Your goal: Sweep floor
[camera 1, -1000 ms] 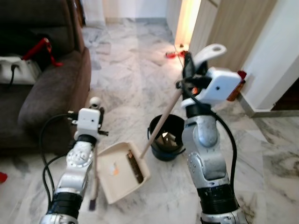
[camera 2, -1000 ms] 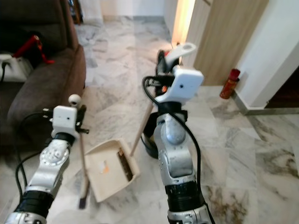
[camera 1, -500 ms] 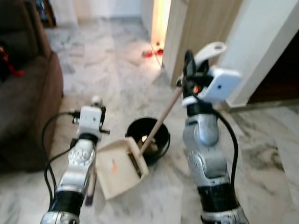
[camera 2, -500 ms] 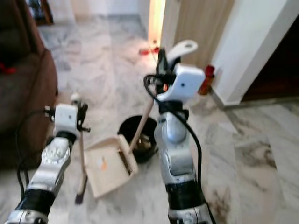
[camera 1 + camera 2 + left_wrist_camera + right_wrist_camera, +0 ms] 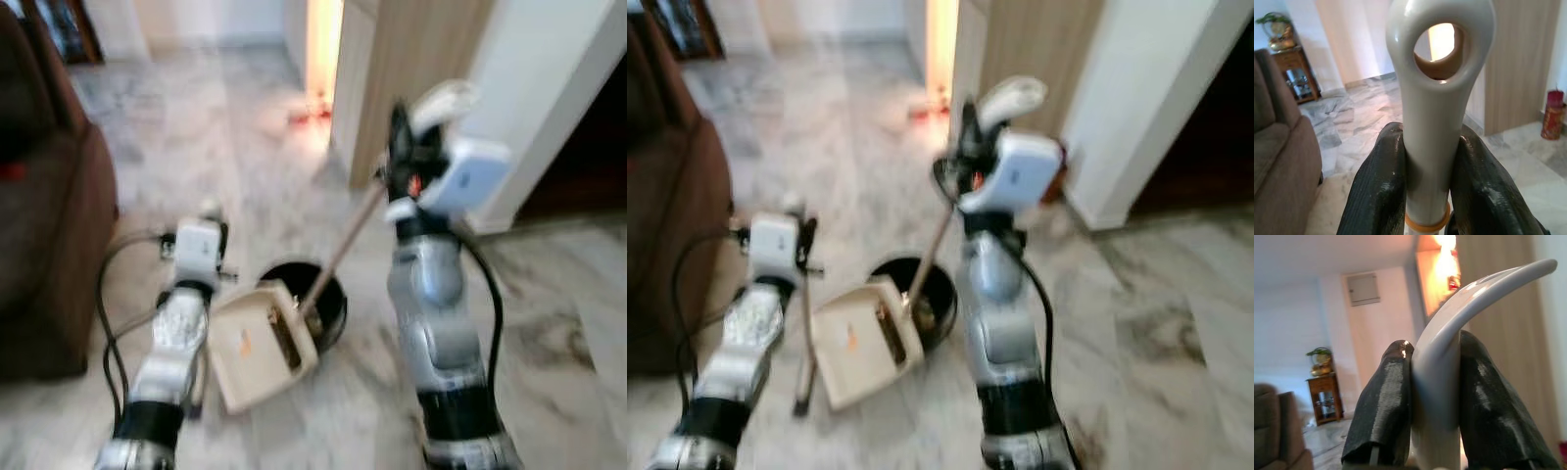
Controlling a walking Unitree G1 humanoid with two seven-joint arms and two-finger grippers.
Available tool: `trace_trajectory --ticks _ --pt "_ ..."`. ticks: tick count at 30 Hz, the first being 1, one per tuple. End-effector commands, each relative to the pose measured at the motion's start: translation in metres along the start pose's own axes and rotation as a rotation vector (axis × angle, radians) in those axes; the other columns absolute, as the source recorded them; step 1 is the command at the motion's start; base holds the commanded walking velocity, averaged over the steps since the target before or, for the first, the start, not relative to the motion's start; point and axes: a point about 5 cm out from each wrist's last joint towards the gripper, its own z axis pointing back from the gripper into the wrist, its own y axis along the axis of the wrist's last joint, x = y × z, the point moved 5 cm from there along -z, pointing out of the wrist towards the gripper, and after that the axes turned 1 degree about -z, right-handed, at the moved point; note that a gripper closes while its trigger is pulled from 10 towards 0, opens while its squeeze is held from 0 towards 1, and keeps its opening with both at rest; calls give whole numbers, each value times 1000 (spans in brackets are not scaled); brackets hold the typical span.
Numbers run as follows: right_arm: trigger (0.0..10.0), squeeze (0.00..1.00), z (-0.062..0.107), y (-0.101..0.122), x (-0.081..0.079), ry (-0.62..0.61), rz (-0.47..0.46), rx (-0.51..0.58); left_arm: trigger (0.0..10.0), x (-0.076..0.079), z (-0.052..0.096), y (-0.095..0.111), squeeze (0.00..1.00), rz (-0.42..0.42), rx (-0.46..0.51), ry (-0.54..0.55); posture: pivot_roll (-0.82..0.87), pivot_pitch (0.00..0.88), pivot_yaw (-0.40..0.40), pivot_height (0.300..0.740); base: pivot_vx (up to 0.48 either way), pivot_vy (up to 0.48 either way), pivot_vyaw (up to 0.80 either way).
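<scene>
Left wrist view, left hand (image 5: 1422,196) gripping broom handle (image 5: 1437,98)

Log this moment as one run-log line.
left gripper: shut on broom handle | right gripper: shut on dustpan handle | dustpan at black bin rim | view blurred

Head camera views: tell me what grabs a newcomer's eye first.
The two silver arms up front: the right gripper is clamped on the long handle of a beige dustpan at the rim of a black bucket on the marble floor. The left gripper holds the handle of a broom, a brown sofa at far left.
</scene>
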Motion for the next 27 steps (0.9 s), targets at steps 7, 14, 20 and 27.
trace_trajectory --ticks 7,14,20,27 --pt "10000 0 -3 15 -17 36 -54 53 10000 -6 -2 10 0 -21 39 11 165 47 -48 740 39 447 0" --pt "10000 0 -3 13 -17 38 -59 45 10000 -6 -2 8 0 -39 32 8 168 48 -46 740 193 147 0" --pt "10000 0 -3 12 -17 36 -58 40 10000 -5 -2 10 0 -43 41 7 167 47 -45 740 0 0 0" --pt "10000 0 -3 8 -16 29 -56 20 10000 -7 -3 14 0 -38 54 18 168 46 -45 740 0 0 0"
